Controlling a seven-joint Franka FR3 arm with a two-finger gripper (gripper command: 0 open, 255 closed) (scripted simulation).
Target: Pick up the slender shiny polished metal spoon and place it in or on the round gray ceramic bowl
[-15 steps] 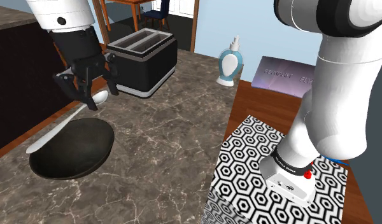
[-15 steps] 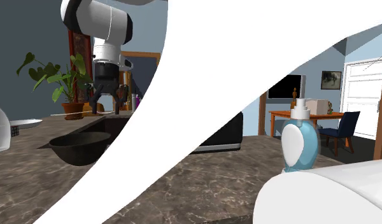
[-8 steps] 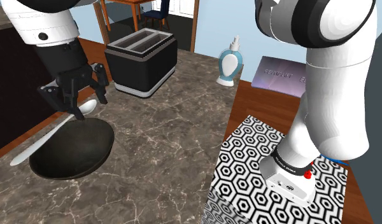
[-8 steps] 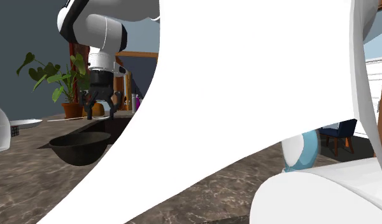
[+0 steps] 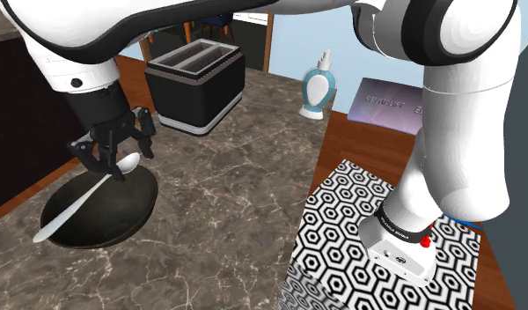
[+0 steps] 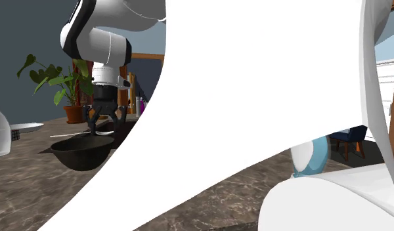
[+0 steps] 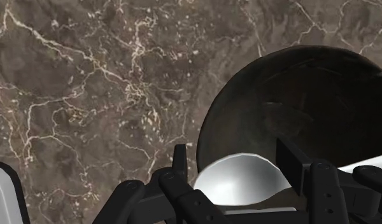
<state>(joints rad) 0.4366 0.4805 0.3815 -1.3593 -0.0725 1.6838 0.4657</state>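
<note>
The gripper (image 7: 237, 175) is clasping the spoon (image 5: 81, 202) by its head, with the fingers closing partway around it. The handle is slanting down across the dark bowl (image 5: 121, 210), and its tip is poking past the rim. The arm is reaching low over the marble counter (image 7: 88, 95), wrist pointing down. The toaster (image 5: 196, 84) is sitting beyond.
</note>
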